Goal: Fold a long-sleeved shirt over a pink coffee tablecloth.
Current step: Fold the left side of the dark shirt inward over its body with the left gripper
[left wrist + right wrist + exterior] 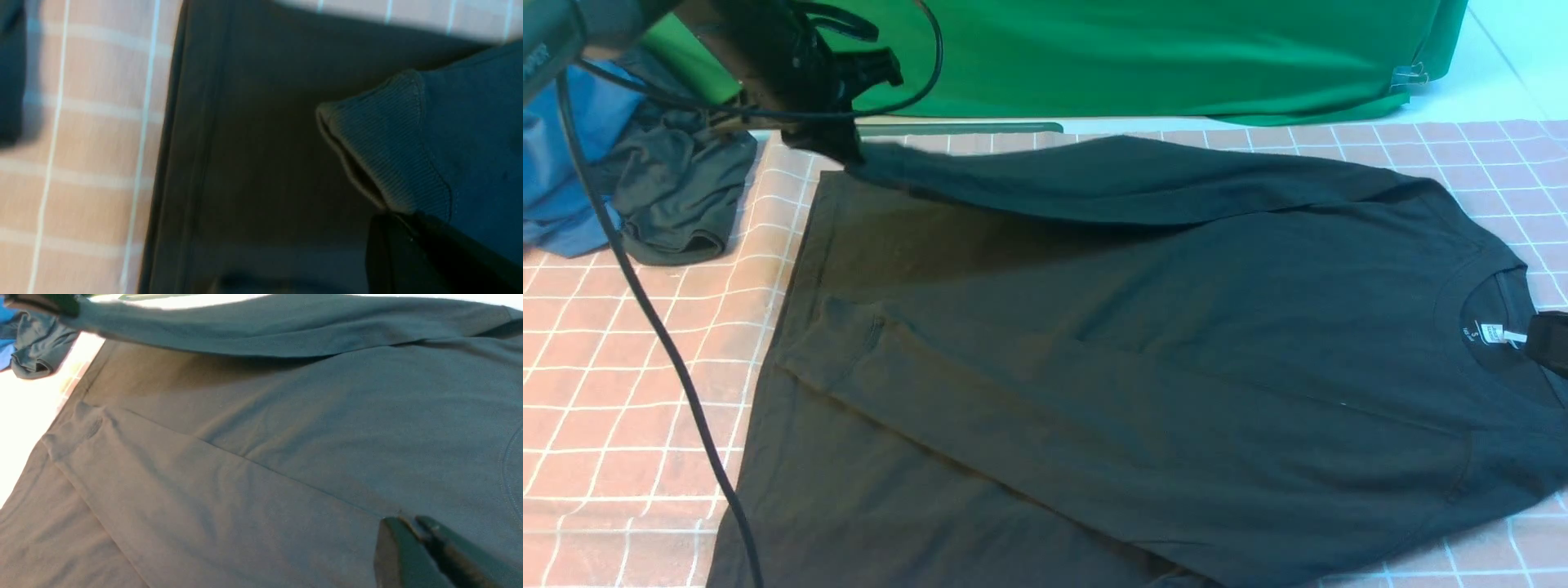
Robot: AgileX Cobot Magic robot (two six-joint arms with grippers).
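Spread wide, the pink coffee tablecloth (pixel 621 343) is supporting the long-sleeved shirt (pixel 1176 343), collar (pixel 1474 282) pointing right. The left gripper (pixel 406 218) is clamping the far sleeve's cuff (pixel 388 151), holding it raised far left. The right gripper (pixel 410 523) is sitting, jaws together, beside the collar.

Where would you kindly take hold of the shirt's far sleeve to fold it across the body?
At the ribbed cuff, coming from the robot's left. The sleeve runs from the shoulder on the right to that free end, so the whole length should follow. The ribbed knit looks firmer and easy to pinch; the left gripper has its jaws shut right beside it.
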